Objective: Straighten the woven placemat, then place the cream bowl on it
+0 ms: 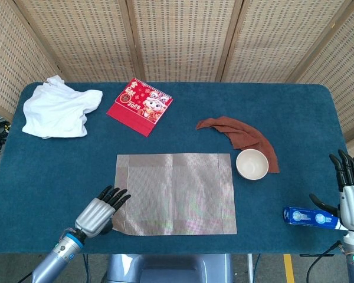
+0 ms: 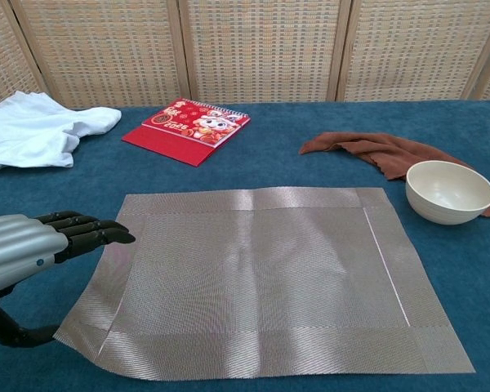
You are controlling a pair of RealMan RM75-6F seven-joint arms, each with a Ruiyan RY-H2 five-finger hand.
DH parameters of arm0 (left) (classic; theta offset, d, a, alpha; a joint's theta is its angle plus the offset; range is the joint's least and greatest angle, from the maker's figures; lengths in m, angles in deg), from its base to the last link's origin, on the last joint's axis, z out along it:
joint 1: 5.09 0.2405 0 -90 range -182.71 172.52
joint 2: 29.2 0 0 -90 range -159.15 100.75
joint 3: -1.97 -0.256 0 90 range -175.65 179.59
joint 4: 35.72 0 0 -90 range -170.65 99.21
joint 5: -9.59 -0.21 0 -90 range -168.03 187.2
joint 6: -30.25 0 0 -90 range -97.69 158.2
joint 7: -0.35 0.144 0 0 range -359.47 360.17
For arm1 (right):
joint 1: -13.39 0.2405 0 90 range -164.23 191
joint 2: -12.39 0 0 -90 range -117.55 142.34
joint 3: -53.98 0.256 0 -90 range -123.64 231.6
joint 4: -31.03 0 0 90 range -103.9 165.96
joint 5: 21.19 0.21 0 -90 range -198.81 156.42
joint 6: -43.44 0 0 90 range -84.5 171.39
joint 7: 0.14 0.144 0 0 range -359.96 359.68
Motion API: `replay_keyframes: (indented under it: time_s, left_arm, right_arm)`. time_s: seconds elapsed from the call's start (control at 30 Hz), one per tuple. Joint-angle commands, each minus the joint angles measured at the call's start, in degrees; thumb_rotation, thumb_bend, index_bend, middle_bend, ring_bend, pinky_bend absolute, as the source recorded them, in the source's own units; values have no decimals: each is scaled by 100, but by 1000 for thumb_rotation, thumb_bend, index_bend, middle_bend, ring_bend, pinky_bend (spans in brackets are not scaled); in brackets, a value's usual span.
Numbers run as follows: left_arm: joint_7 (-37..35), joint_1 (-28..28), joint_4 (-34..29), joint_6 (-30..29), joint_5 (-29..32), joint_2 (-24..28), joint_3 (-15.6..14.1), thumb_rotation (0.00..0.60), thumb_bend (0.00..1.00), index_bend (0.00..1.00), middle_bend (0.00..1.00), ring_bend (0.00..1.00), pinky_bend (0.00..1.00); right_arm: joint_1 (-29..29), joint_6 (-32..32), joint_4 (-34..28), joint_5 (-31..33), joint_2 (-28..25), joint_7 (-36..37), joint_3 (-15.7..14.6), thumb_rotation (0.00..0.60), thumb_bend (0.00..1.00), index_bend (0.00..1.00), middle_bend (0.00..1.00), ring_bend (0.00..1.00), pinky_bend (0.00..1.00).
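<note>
The silver-grey woven placemat (image 1: 177, 194) (image 2: 261, 278) lies flat in the middle of the blue table, its near-left corner still bent slightly upward. My left hand (image 1: 99, 212) (image 2: 28, 253) hovers at that corner with its fingers stretched over the mat's left edge and the thumb low beside the corner, gripping nothing. The cream bowl (image 1: 251, 164) (image 2: 449, 192) stands upright just off the mat's far-right corner, partly on a brown cloth. At the table's right edge my right hand (image 1: 351, 194) is open with its fingers pointing away from me.
A brown cloth (image 1: 242, 132) (image 2: 376, 151) lies behind the bowl. A red calendar (image 1: 140, 106) (image 2: 188, 129) and a white cloth (image 1: 56, 109) (image 2: 33, 131) sit at the back left. A blue packet (image 1: 310, 217) lies next to my right hand.
</note>
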Motion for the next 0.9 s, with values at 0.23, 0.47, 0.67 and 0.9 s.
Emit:
replay_keyframes:
  time_s: [0.23,0.47,0.67,0.9]
  left_arm:
    - [-689,500,-142,-922,-567,633,-110,600,253,0,0,0,0]
    - [-823,940,-39,-1700,-671,1081,-9,600,251,0,0,0,0]
    - [-1162,1179,-83,-1972,-563,1400,69,600,250,0,0,0,0]
    - [-1456,1260,-154,-2015,-365,1700,286,600,250,0,0,0,0]
  right_arm:
    - [16,-48,-24,-55,16,-130,-58,600,275,91,0,0,0]
    - [47,-98,-58,-136,49,-315,-121,600,274,91,0,0,0]
    - [121,-247,-119,-175,95,-448,-174,600,274,161,0,0,0]
    - [623,-1016,-164,-100,420,-1104,-124,600,276,282,65,0,0]
